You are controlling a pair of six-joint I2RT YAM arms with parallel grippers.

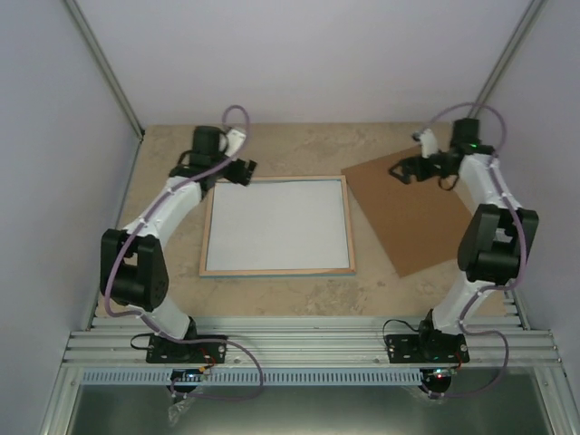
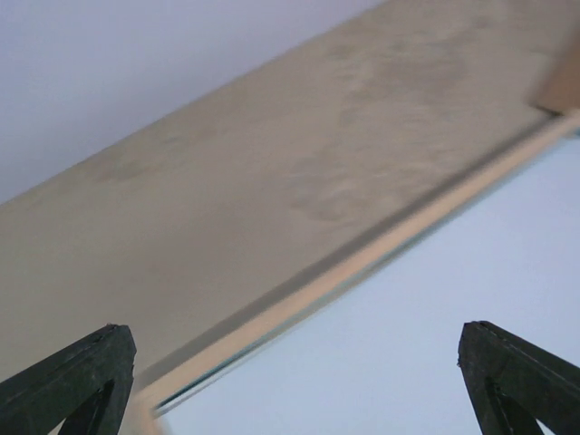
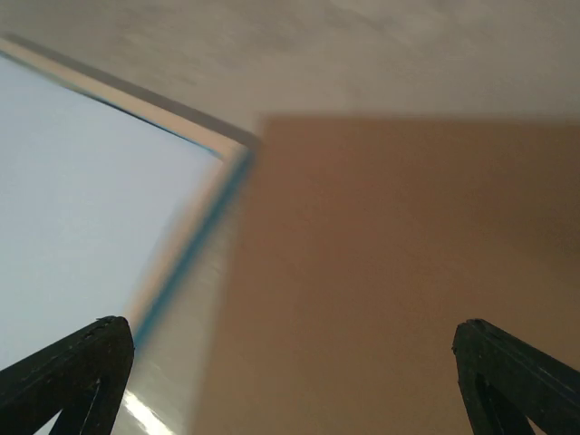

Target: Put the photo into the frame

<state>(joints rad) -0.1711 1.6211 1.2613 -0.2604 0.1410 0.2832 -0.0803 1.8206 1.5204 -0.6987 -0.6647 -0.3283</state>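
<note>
The frame (image 1: 276, 271) lies flat at the table's middle with its pale wooden back edges up, and a thin turquoise line shows along its rim (image 3: 195, 227). A plain white sheet (image 1: 276, 225) fills it. The photo is hidden; no printed picture shows in any view. My left gripper (image 1: 243, 172) hovers over the frame's far left corner, open and empty, and the left wrist view has the frame's edge (image 2: 344, 272) crossing between the jaws (image 2: 292, 328). My right gripper (image 1: 405, 172), also open and empty, hangs over the far left part of the brown panel (image 3: 381, 254).
The flat brown hardboard panel (image 1: 417, 213) lies askew right of the frame, one corner close to the frame's far right corner. The beige stone-patterned table (image 1: 281, 149) is walled by white panels on three sides. An aluminium rail (image 1: 299, 344) carries both arm bases at the near edge.
</note>
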